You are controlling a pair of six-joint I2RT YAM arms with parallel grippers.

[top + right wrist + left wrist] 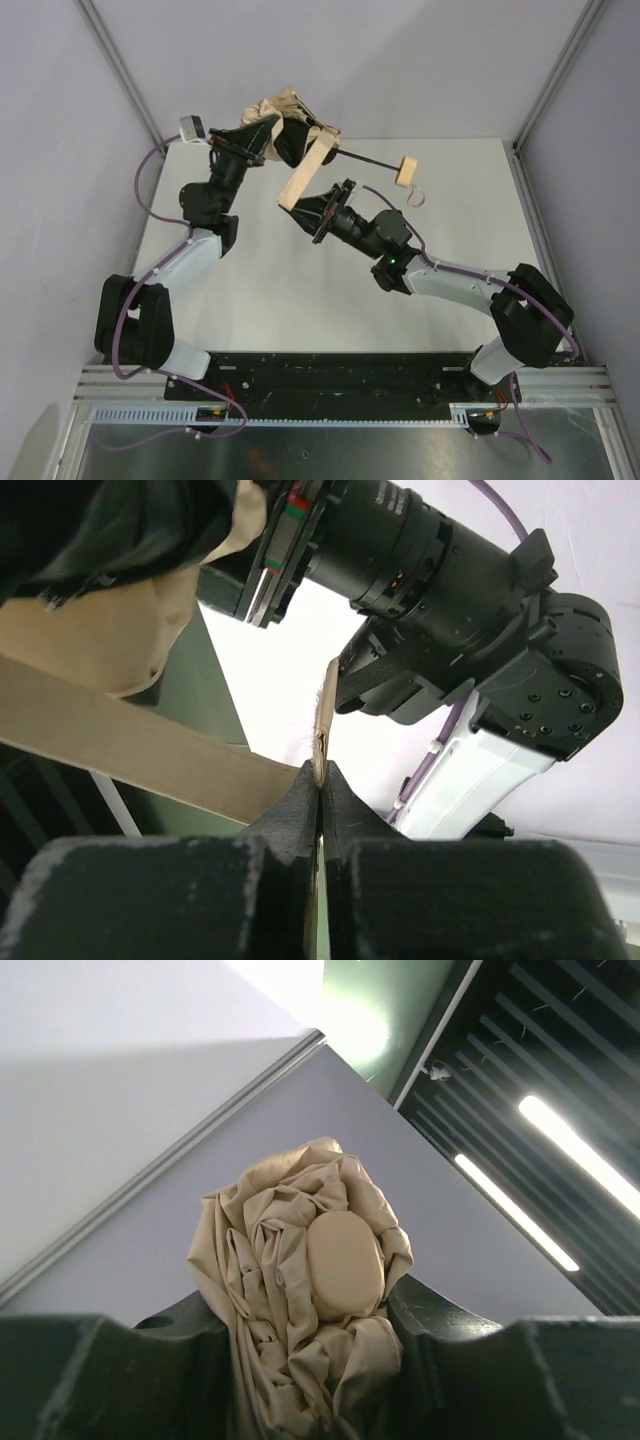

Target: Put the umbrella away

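Note:
The umbrella (290,125) is held up over the back of the table, its beige canopy bunched and its thin black shaft running right to the pale wooden handle (406,171). My left gripper (268,135) is shut on the bunched canopy (290,1310); in the left wrist view the fabric and a pale oval tip fill the gap between the jaws. The tan strap (310,172) hangs down and left from the canopy. My right gripper (297,212) is shut on the strap's free end (323,742), the thin band pinched between both pads.
White tabletop (260,290) with grey walls on the left, back and right. A metal frame post (545,90) stands at the back right corner. The left arm's wrist and camera body (440,590) sit close above my right gripper.

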